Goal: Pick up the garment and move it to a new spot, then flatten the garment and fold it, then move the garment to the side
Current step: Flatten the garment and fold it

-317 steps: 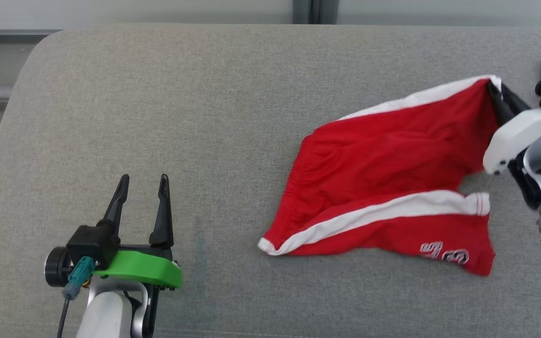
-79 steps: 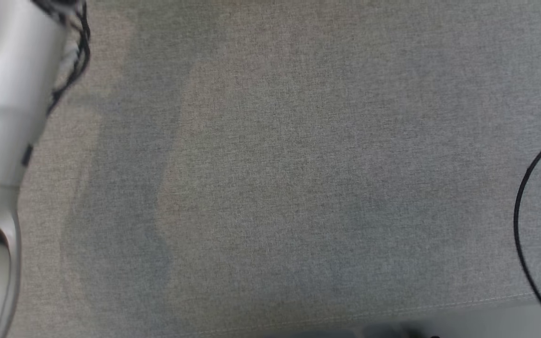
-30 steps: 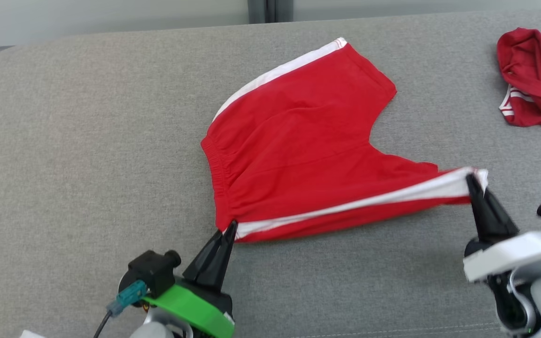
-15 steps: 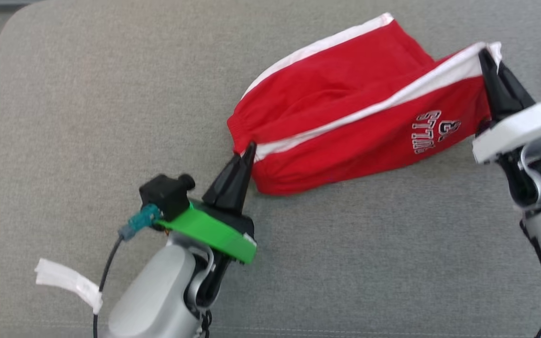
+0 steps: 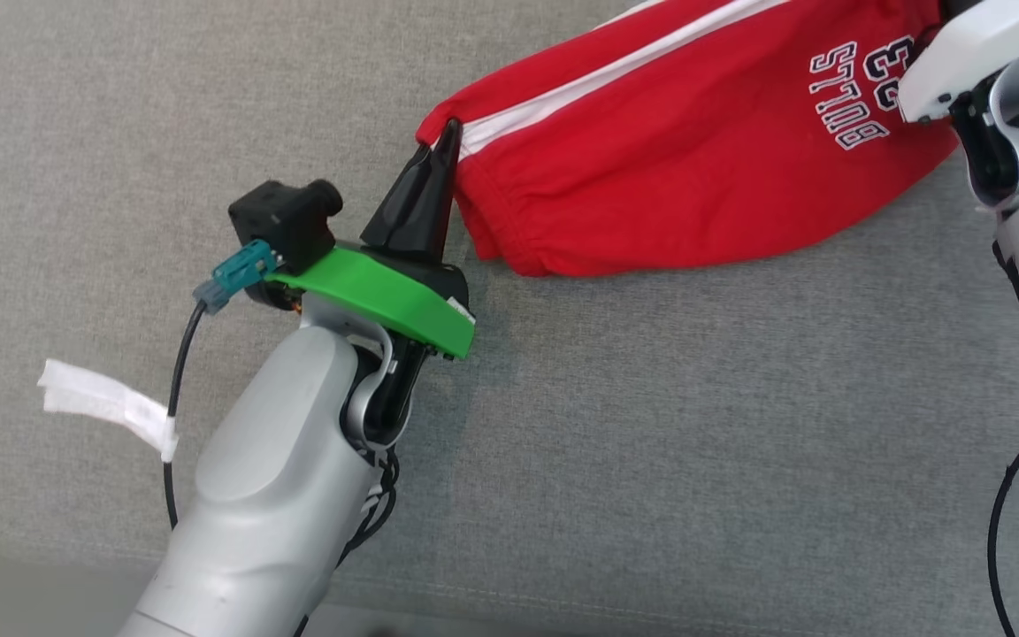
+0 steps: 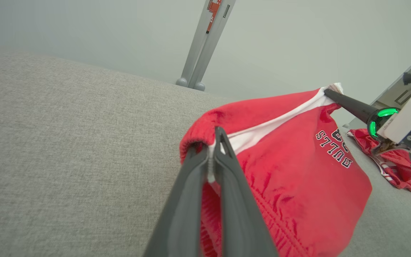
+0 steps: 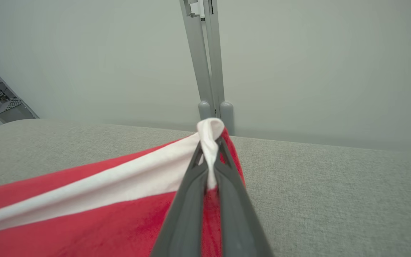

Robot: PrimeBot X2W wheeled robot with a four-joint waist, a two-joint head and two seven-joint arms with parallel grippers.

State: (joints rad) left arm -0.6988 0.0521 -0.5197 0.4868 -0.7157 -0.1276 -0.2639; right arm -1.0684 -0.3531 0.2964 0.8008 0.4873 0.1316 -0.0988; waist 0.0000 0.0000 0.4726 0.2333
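The garment (image 5: 695,177) is a pair of red shorts with a white side stripe and a white printed name and number. It lies folded over on the grey cushion at the top of the head view. My left gripper (image 5: 449,131) is shut on its waistband corner, and the pinch shows close up in the left wrist view (image 6: 208,141). At the garment's other end my right gripper (image 7: 211,146) is shut on the white-striped hem corner, which it holds raised (image 6: 328,92). The right arm's white wrist housing (image 5: 961,53) sits at the upper right of the head view, fingertips cut off by the frame.
The grey cushion (image 5: 651,442) stretches wide, and its front seam runs along the bottom of the head view. Another red garment (image 6: 401,167) lies crumpled beyond the right gripper. A grey post (image 7: 209,71) stands behind the cushion. A white tape tag (image 5: 103,402) hangs on my left arm's cable.
Both grippers have carried the garment's near edge up and away over the rest of it, so it is folded with the print on top. The head camera has also shifted.
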